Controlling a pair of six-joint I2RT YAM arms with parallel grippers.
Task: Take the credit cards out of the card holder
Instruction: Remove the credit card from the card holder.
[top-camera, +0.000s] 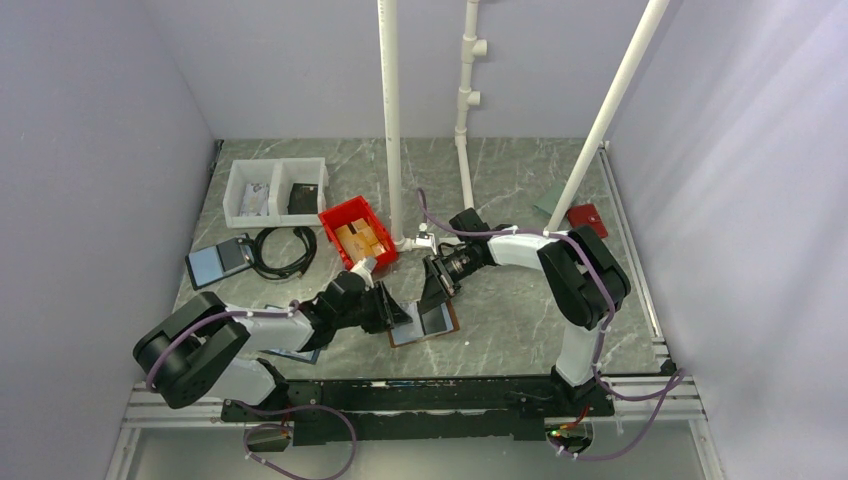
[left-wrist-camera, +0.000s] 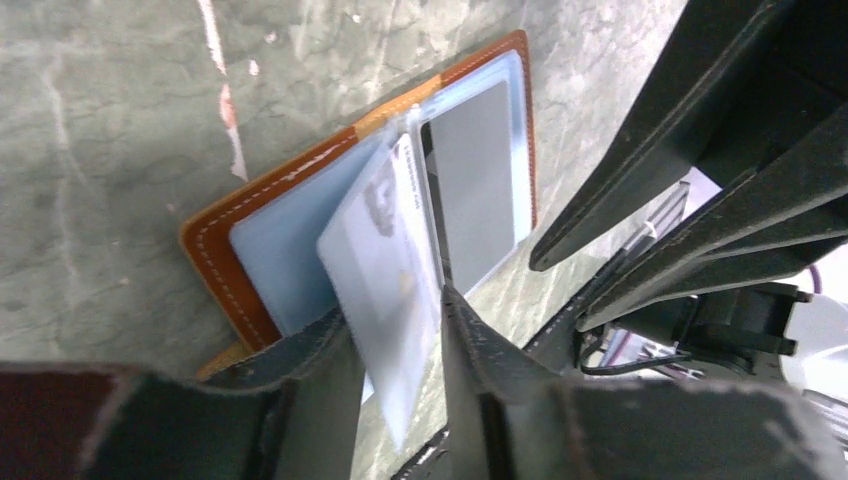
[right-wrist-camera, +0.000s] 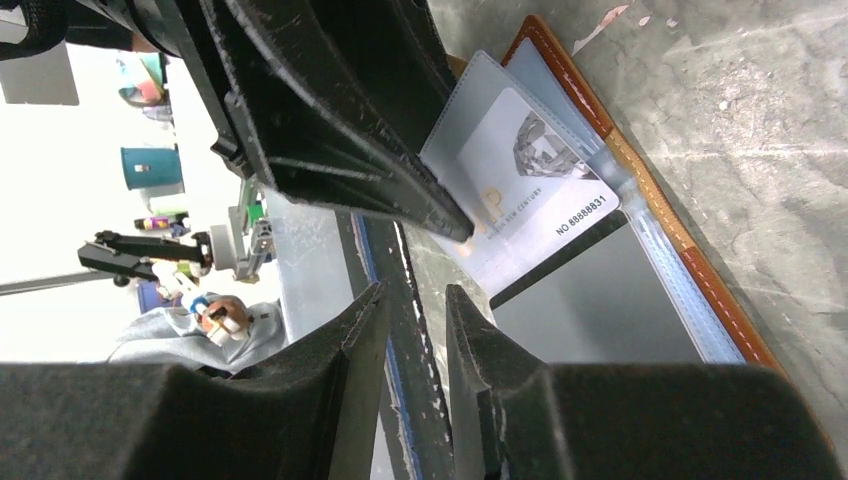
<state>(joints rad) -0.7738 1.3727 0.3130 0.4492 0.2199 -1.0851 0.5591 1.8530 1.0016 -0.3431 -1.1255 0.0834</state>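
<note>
The card holder (top-camera: 432, 322) lies open on the table, brown rim up, with a pale blue panel (left-wrist-camera: 275, 260) and a dark grey panel (right-wrist-camera: 600, 310). My left gripper (top-camera: 388, 312) is closing on a pale credit card (left-wrist-camera: 385, 260) that stands up out of the holder's middle fold; the card sits between its fingers (left-wrist-camera: 395, 320). The card (right-wrist-camera: 520, 180) reads "NO 88888831". My right gripper (top-camera: 437, 292) is part open and empty, its tips down at the holder's dark grey side (right-wrist-camera: 415, 295). The brown stitched edge shows in both wrist views (left-wrist-camera: 215, 270) (right-wrist-camera: 700, 270).
A red bin (top-camera: 340, 215) and a white two-part tray (top-camera: 275, 190) stand at the back left. A black cable (top-camera: 285, 250) and a blue-edged folder (top-camera: 218, 260) lie left. White pipes (top-camera: 392, 120) rise behind the holder. A red item (top-camera: 587, 217) lies at the back right.
</note>
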